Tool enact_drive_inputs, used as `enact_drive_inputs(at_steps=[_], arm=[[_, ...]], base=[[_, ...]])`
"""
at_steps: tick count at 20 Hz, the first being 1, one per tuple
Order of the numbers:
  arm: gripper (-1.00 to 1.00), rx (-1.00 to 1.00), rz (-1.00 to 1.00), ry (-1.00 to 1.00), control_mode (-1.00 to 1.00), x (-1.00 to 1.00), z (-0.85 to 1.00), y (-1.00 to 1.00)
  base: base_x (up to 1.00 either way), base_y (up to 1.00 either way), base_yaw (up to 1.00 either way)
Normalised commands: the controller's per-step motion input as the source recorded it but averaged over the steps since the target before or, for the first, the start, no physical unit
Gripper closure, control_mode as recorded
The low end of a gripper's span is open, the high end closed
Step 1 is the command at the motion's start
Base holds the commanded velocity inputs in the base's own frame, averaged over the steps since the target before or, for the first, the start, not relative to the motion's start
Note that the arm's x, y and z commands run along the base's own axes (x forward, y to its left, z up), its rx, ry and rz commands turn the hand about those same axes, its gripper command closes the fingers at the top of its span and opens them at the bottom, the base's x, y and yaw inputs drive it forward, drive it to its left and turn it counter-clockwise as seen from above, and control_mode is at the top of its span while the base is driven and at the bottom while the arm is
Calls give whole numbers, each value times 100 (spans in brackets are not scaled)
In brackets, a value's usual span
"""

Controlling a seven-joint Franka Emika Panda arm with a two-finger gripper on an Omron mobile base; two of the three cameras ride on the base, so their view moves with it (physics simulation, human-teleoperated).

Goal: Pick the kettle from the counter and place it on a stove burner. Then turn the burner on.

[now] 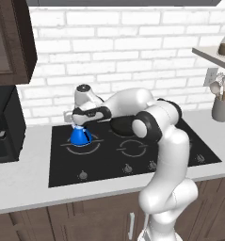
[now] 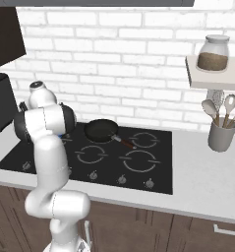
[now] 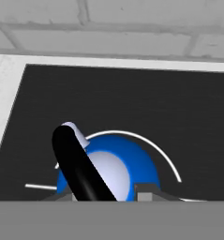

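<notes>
We see the gripper (image 1: 79,123) right over the kettle (image 1: 80,136), its jaws down on either side of the dark handle (image 3: 80,171); whether they are clamped on it or a little apart we cannot tell. The fingertips (image 3: 148,191) rise at the bottom of the hand view, just beside the blue body. The kettle (image 3: 114,169) stands upright on the burner (image 1: 81,146) at the left of the black glass stove (image 1: 109,164), inside its grey ring (image 3: 146,147), near the stove's left edge. A black frying pan (image 2: 101,131) sits on the back of the stove, well apart from the kettle. The pale counter (image 1: 24,183) surrounds the stove; toward its right end a grey pot of utensils (image 2: 221,134) stands by the brick wall (image 2: 114,74)
</notes>
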Motion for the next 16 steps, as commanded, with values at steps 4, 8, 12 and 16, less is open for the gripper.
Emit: enact_drive_inputs(at_steps=[4, 8, 12, 16], arm=[[-100, 0, 0, 0, -100, 0, 0, 0], [-100, 0, 0, 0, -100, -8, 0, -5], [-100, 0, 0, -8, -100, -13, 24, -3], [-100, 0, 0, -25, -100, -47, 79, 0]], base=[[0, 0, 0], [0, 0, 0], [0, 0, 0], [0, 0, 0]])
